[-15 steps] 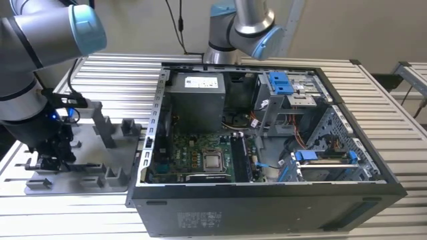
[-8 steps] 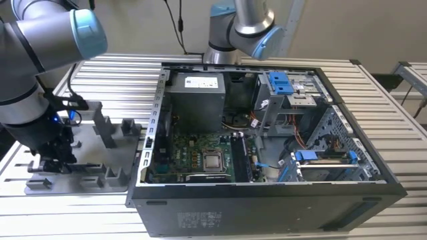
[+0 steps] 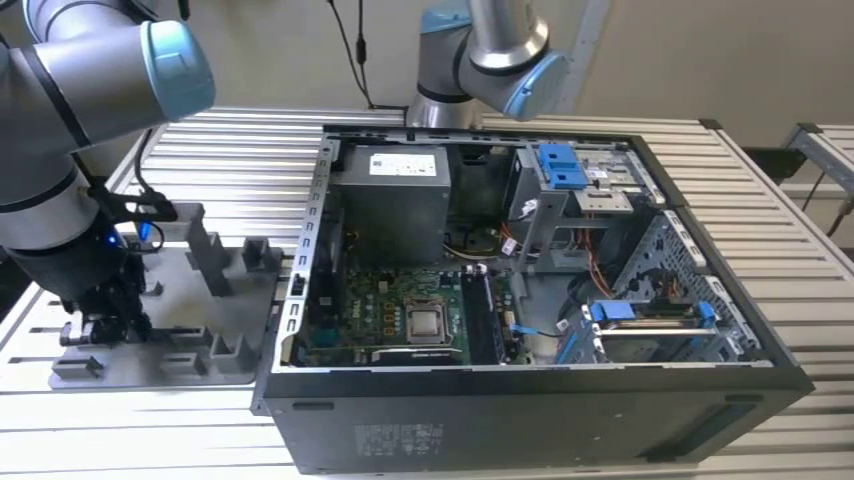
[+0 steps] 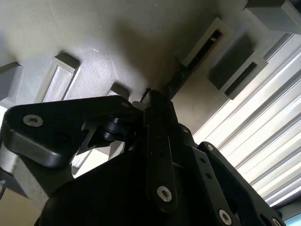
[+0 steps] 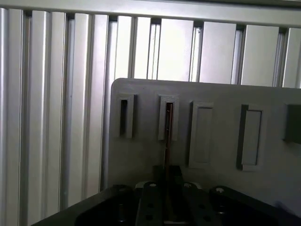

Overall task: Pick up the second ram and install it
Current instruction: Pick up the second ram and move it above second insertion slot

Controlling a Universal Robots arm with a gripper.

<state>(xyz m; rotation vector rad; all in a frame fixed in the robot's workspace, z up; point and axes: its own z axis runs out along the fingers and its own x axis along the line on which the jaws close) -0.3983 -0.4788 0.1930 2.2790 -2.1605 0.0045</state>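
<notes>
My gripper [image 3: 110, 322] is down at the grey holder tray [image 3: 200, 290] on the exterior view's left. In both wrist views the second ram [image 5: 167, 136] shows edge-on as a thin dark strip. It runs from a narrow slot of the tray [image 5: 221, 94] into the gap between my fingers. My gripper [image 5: 166, 176] is closing on its near end. In the second wrist view the ram [image 4: 181, 77] leaves the slot at a slant and ends in my gripper [image 4: 157, 100]. The green motherboard with its long black slots [image 3: 487, 315] lies inside the open computer case [image 3: 534, 400].
The case stands on the ridged metal table [image 3: 801, 280], to the exterior view's right of the tray. Upright grey posts [image 3: 214, 245] rise from the tray near my arm. Another arm [image 3: 481, 50] stands behind the case. Several empty slots [image 5: 201, 134] flank the ram's slot.
</notes>
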